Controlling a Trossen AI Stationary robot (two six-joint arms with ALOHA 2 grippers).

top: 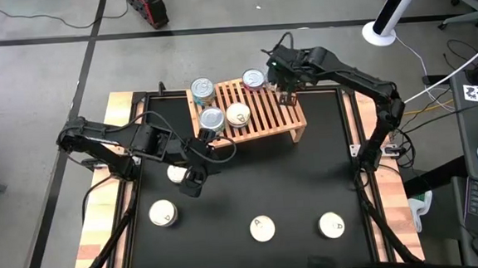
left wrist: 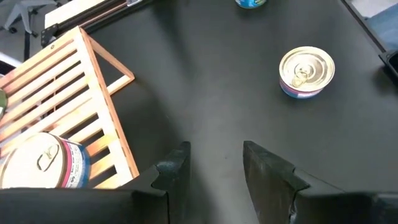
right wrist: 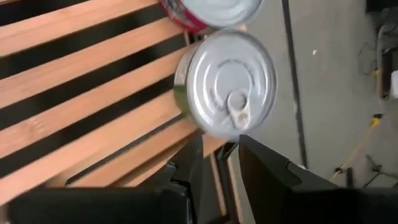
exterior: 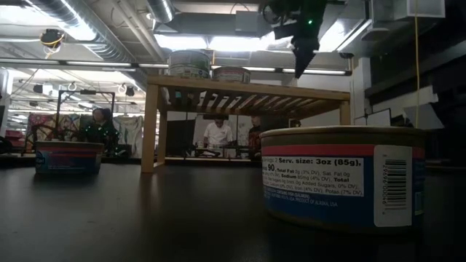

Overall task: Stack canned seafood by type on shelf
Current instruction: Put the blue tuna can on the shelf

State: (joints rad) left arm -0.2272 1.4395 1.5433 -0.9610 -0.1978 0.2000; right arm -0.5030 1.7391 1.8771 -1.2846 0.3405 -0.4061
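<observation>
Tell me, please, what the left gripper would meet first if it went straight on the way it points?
Probably only bare black tabletop: the left gripper has open fingers, nothing between them, and the cans lie off to one side.

I count four tins on the one slatted wooden shelf [top: 267, 111]: [top: 203, 90], [top: 253, 78], [top: 212, 119], [top: 238, 114]. Four more tins sit on the black worktop [top: 308, 180]: [top: 162, 213], [top: 262, 228], [top: 332, 225], and one partly hidden [top: 176, 174]. Two arms, two tools.

light-wood slatted shelf [top: 262, 108], cream-lidded cans [top: 262, 228], blue-and-red label, black tabletop [top: 267, 182]
</observation>
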